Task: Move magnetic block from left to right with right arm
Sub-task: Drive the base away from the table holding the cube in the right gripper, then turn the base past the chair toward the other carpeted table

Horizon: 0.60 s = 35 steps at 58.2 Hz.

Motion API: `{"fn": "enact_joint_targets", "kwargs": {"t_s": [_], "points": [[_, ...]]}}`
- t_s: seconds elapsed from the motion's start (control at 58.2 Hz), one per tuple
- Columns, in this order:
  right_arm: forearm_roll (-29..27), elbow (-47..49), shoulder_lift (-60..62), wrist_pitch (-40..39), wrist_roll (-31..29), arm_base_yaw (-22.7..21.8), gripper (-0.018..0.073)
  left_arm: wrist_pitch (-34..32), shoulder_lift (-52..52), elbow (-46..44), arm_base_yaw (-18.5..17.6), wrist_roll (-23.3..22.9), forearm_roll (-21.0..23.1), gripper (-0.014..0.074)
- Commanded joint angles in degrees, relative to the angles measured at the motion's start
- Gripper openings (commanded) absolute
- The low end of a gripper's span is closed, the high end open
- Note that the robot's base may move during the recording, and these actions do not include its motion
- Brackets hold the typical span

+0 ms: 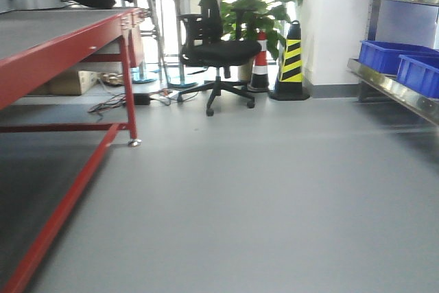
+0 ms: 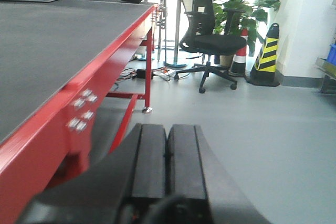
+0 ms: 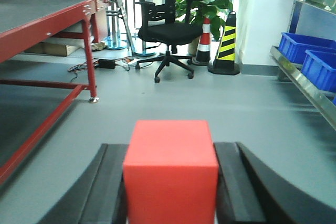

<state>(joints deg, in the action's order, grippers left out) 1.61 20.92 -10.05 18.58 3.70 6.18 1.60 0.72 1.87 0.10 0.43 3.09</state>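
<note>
R gripper (image 3: 170, 148): fingers (image 3: 107, 192) flank + touch red magnetic block (image 3: 170, 174); grey floor (image 3: 210, 103) beyond.

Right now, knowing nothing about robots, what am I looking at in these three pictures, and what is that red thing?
This is a wheeled robot with two arms, each ending in a two-fingered clamp called a gripper. One picture looks forward from its body: a red workbench, an office chair, a striped cone and blue bins. The others come from wrist cameras. The left one shows the left gripper shut, holding nothing, beside the workbench. The right one shows the right gripper clamped on the magnetic block, a red cube.
</note>
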Motion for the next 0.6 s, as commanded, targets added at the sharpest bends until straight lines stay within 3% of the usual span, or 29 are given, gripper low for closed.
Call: {"fn": "enact_joint_targets", "kwargs": {"t_s": [0.0,0.584], "points": [[0.52,1.65,-0.82,-4.77,-0.40,-0.34,0.0361,-4.80,0.65,0.46,-0.24,-0.43,0.15,-0.0126],[0.52,1.65,-0.82,-4.77,-0.40,-0.34,0.0361,-4.80,0.54,0.46,-0.24,-0.43,0.15,-0.0126]]}}
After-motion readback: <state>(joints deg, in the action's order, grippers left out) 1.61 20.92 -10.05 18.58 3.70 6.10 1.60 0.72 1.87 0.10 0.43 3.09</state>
